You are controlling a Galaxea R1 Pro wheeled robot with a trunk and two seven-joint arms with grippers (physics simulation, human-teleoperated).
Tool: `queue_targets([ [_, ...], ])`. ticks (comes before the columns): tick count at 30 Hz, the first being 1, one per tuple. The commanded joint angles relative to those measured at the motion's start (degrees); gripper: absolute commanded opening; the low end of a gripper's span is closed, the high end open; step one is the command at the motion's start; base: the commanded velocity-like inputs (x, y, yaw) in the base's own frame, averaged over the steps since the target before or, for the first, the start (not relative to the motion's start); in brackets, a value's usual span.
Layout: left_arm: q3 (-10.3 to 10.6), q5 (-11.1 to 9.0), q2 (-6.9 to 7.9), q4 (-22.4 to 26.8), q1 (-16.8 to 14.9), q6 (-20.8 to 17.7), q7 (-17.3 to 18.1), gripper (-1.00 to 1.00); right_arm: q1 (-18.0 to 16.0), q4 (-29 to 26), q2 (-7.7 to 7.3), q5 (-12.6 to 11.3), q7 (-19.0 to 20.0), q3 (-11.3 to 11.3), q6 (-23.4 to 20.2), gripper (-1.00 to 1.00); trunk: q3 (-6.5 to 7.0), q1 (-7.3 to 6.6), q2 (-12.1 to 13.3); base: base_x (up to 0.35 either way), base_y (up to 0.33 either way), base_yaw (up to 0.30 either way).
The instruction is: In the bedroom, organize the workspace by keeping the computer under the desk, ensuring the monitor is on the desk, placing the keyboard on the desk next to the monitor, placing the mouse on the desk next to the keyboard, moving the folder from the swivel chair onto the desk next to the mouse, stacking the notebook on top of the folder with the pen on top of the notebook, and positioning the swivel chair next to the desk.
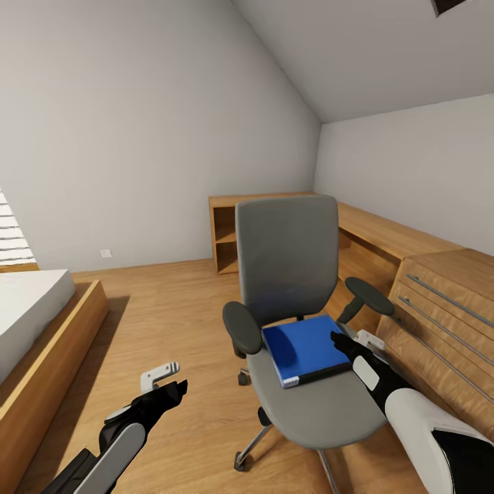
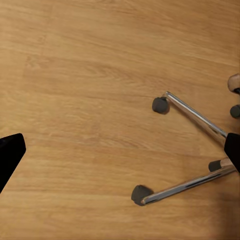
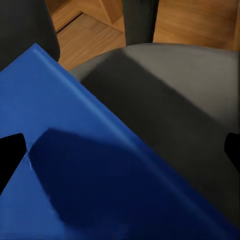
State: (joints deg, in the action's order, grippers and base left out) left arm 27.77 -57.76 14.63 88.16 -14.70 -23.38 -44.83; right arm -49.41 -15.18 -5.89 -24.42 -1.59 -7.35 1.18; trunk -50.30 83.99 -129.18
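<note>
The grey swivel chair (image 1: pixel 288 261) stands in the middle of the bedroom floor with the bright blue folder (image 1: pixel 305 346) lying flat on its seat. My right gripper (image 1: pixel 345 341) hovers at the folder's right edge, just inside the right armrest. In the right wrist view it (image 3: pixel 120 152) is open, its fingertips wide apart above the folder (image 3: pixel 100 190) and the grey seat (image 3: pixel 175 100). My left gripper (image 1: pixel 171 391) hangs open over the plank floor left of the chair. In the left wrist view it (image 2: pixel 120 152) looks down on the chair's chrome legs (image 2: pixel 195 117) and casters.
A bed on a wooden frame (image 1: pixel 41 343) lies at the left. Light oak drawers with long bar handles (image 1: pixel 446 309) stand close on the right of the chair, and a low oak shelf unit (image 1: pixel 233 233) runs along the back wall. Open floor lies between bed and chair.
</note>
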Motion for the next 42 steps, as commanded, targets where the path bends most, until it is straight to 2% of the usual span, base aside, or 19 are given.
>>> queue_targets([
  [1, 0.1, -0.3, 0.05, 0.1, -0.1, -0.1, -0.4, 1.0, 0.0, 0.4, -0.03, -0.7, -0.3, -0.1, 0.1, 1.0, -0.07, -0.01, 0.0, -0.025, 0.0, 0.0],
  [8, 0.1, -0.3, 0.05, 0.1, -0.1, -0.1, -0.4, 1.0, 0.0, 0.4, -0.04, -0.7, -0.6, -0.1, 0.1, 1.0, -0.07, -0.01, 0.0, -0.014, 0.0, 0.0],
  [18, 0.1, -0.3, 0.05, 0.1, -0.1, -0.1, -0.4, 1.0, 0.0, 0.4, -0.08, -0.7, -0.7, -0.1, 0.2, 1.0, -0.07, -0.01, 0.0, -0.21, 0.0, 0.0],
  [28, 0.2, -0.2, 0.05, 0.1, -0.1, -0.1, -0.4, 1.0, 0.0, 0.4, -0.08, -0.7, -0.7, -0.1, 0.2, 1.0, -0.07, -0.01, 0.0, -0.028, 0.0, 0.0],
  [42, 0.2, -0.2, -0.03, 0.1, -0.1, -0.1, -0.3, 1.0, 0.0, 0.3, -0.08, -0.8, -0.7, -0.1, 0.3, 1.0, 2.44, -3.08, 5.6, -0.001, 0.0, 0.0],
])
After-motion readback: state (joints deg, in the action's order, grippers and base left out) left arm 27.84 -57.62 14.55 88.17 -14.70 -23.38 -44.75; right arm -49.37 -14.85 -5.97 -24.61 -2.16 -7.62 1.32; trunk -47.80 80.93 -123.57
